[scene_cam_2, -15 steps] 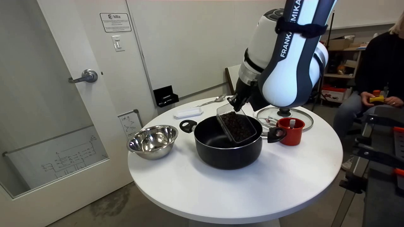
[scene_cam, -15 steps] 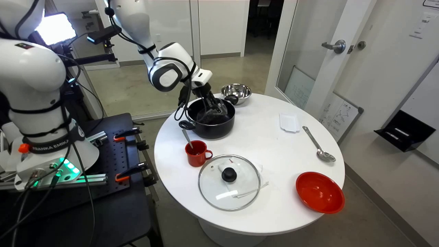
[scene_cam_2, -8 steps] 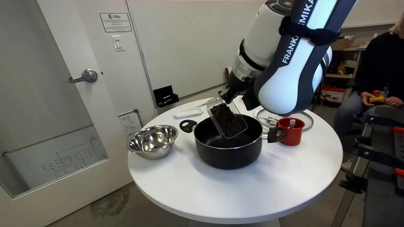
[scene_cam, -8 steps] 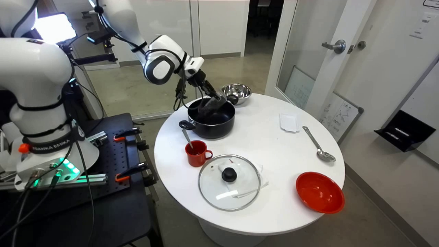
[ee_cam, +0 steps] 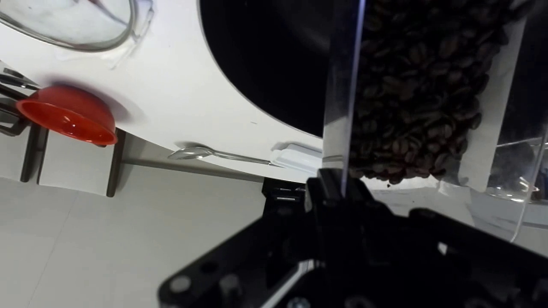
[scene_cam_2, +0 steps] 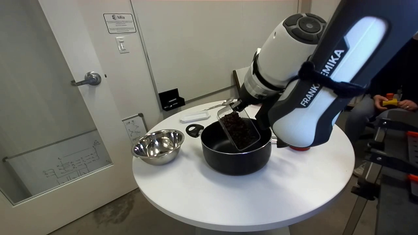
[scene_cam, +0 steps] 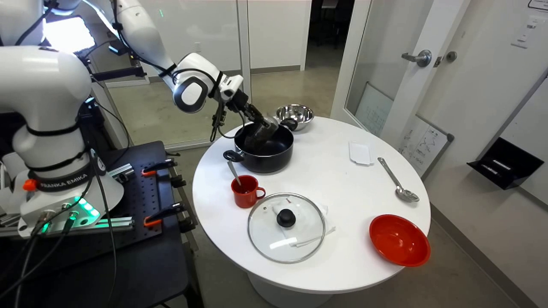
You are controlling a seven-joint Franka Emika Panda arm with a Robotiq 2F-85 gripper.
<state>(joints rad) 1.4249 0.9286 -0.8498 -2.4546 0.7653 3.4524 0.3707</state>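
Note:
My gripper point(ee_cam: 342, 184) is shut on the rim wall of a clear plastic container point(ee_cam: 338, 111). Dark coffee beans point(ee_cam: 411, 85) fill much of the container, heaped along its floor. In an exterior view the container point(scene_cam_2: 249, 145) hangs tilted, its lower end inside the mouth of a black two-handled pot point(scene_cam_2: 236, 163). The beans point(scene_cam_2: 238, 129) lie inside it there, and none can be made out in the pot. The gripper point(scene_cam: 266, 122) sits above the pot's far rim in an exterior view. What the pot's floor looks like is mostly hidden.
A steel bowl point(scene_cam_2: 158, 148) stands close to one pot handle. Near the other are a red mug point(scene_cam: 245, 194) with a utensil in it and a glass lid point(scene_cam: 274, 233). Farther off lie a white tray point(scene_cam: 361, 153), a metal spoon point(scene_cam: 394, 179) and a red bowl point(scene_cam: 399, 239).
The container rose and shifted over the pot, then sank slightly, still tilted and still holding its beans. The arm's forearm swung down and closer to an exterior camera, now covering most of the red mug there.

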